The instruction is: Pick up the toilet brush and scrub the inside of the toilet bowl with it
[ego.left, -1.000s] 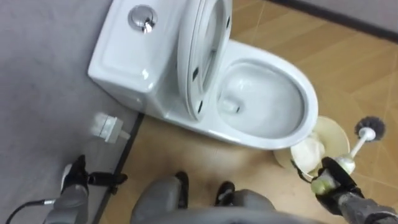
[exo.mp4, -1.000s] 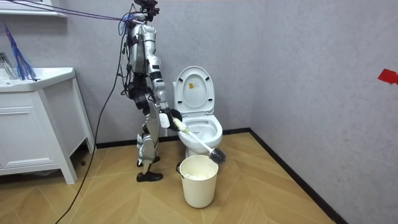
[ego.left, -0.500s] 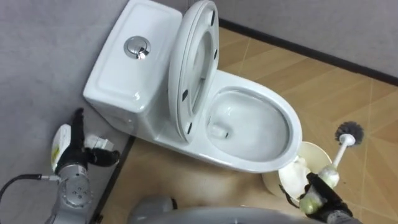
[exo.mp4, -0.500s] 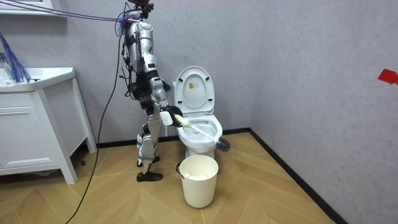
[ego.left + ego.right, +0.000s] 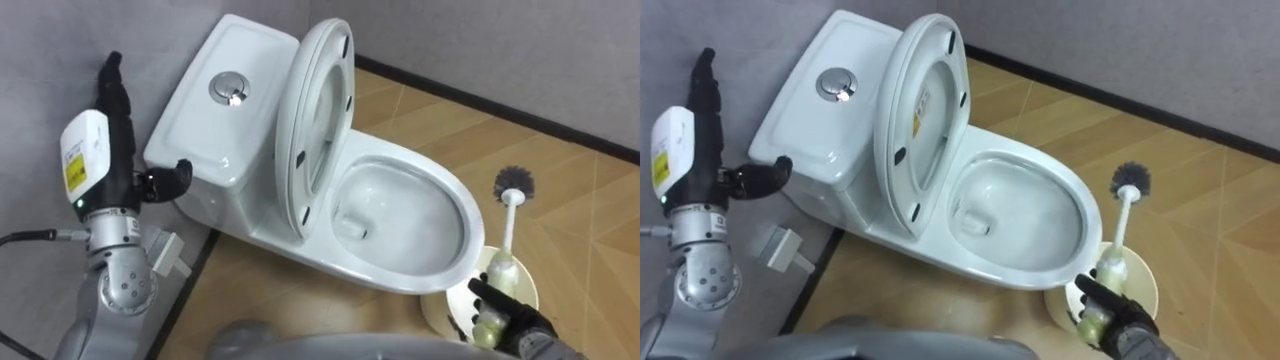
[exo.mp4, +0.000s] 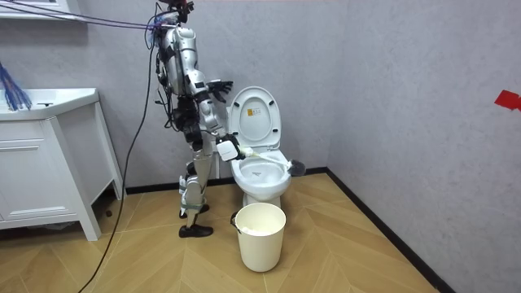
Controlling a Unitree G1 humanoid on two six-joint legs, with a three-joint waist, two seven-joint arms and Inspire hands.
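Observation:
The white toilet stands with its lid raised and its bowl bare. My right hand, at the lower right, is shut on the white handle of the toilet brush. The brush points up and away from me, and its dark bristle head hangs over the floor just outside the bowl's rim. In the room view the brush head sticks out past the bowl on the room view's right. My left hand is raised beside the tank, fingers straight, thumb toward the tank, holding nothing.
A cream bucket stands on the wooden floor under my right hand, close to the bowl's front. A small white fitting lies by the wall near the tank. In the room view a white vanity cabinet stands at the left.
My right hand has swung the brush up from over the bucket to bowl height. My left hand has risen from low at my side to beside the tank. The camera has shifted.

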